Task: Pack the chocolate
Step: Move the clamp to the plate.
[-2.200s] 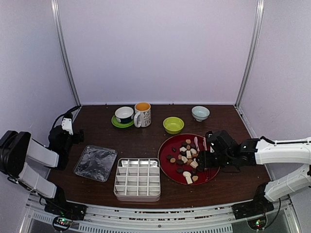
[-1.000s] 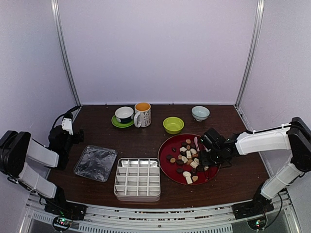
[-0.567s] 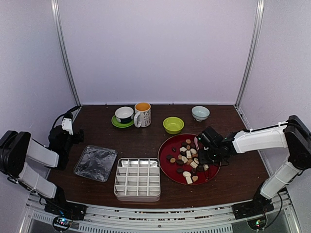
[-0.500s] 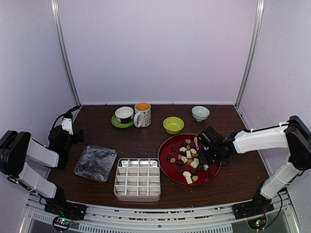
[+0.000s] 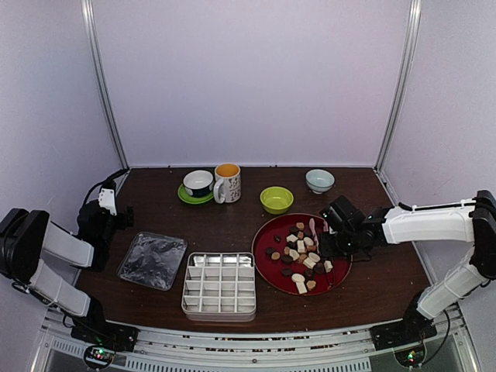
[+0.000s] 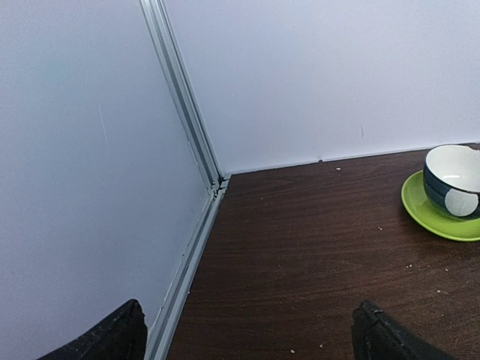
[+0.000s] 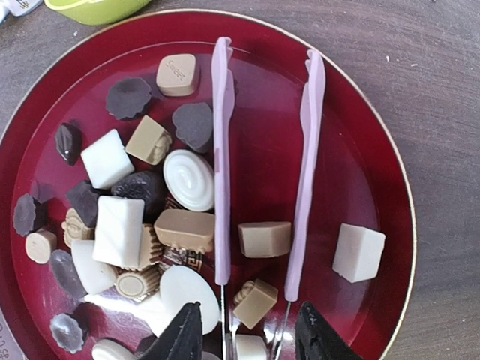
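Chocolate [image 7: 187, 180] lay heaped on a round red plate [image 7: 397, 187] toward the right of the worktop [image 5: 232, 225], in dark brown, tan and cream-white pieces, most of them crowded on the plate's left half as the right wrist camera saw it. One tan block [image 7: 265, 238] sat between the two arms of the pink tongs [image 7: 223, 150], and a cream cube [image 7: 358, 252] rested apart, just beyond the tongs' right arm. The tongs lay spread across the plate, and the right tool [image 7: 251, 334] straddled their handle end with a finger on either side; whether it was pressing on them I could not tell. Seen from above, that tool [image 5: 325, 244] hung over the plate's right part. Left of the plate stood a silver compartment tray [image 5: 220, 285], and beside it a clear plastic lid [image 5: 152, 260]. Behind were a cup on a green saucer [image 5: 198, 184], a mug [image 5: 227, 183], a green bowl [image 5: 277, 199] and a pale bowl [image 5: 319, 180]. The left tool [image 6: 247, 341] was released and holding nothing, pointed at the far left corner.
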Available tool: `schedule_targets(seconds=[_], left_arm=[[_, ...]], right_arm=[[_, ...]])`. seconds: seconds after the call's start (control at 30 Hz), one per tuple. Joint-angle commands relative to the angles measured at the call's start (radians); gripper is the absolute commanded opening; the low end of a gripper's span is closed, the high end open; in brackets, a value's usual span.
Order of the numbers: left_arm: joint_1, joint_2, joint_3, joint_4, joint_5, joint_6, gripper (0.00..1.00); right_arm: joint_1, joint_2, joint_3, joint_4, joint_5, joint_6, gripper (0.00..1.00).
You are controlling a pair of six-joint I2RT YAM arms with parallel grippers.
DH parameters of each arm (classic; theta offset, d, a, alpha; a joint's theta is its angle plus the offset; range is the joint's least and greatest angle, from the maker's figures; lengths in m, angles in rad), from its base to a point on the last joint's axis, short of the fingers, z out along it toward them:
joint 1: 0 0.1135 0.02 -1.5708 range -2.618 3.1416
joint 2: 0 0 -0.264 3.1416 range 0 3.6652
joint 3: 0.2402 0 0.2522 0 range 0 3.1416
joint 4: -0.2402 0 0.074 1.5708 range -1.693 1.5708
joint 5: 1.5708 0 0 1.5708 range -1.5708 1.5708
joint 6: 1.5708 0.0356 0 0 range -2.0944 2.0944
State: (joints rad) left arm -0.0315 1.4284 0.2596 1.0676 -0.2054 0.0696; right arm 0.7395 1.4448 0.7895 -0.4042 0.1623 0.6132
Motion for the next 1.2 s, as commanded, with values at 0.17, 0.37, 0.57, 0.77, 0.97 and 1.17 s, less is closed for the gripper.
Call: schedule_targets(seconds=[0.17, 0.37, 0.57, 0.77, 0.97, 1.17], left_arm=[[0.008, -0.002, 0.016, 0.024, -0.006, -0.001, 0.98], [0.009, -0.002, 0.017, 0.024, -0.006, -0.001, 0.98], [0.009, -0.001, 0.017, 0.024, -0.006, -0.001, 0.98], [0.008, -0.002, 0.017, 0.024, -0.006, -0.001, 0.98], [0.009, -0.002, 0.017, 0.024, -0.006, -0.001, 0.98], [0.009, -0.001, 0.017, 0.024, -0.006, -0.001, 0.98]], right_arm=[[-0.025, 0.025, 0.049, -0.080, 0.076, 0.011, 0.37], [-0.053, 0.071, 0.058, -0.064, 0.047, 0.001, 0.32], [-0.058, 0.109, 0.067, -0.045, 0.037, -0.008, 0.28], [-0.067, 0.137, 0.062, -0.026, 0.039, -0.003, 0.23], [-0.072, 0.169, 0.078, -0.011, 0.030, 0.000, 0.20], [-0.073, 0.158, 0.099, -0.032, 0.031, -0.011, 0.07]])
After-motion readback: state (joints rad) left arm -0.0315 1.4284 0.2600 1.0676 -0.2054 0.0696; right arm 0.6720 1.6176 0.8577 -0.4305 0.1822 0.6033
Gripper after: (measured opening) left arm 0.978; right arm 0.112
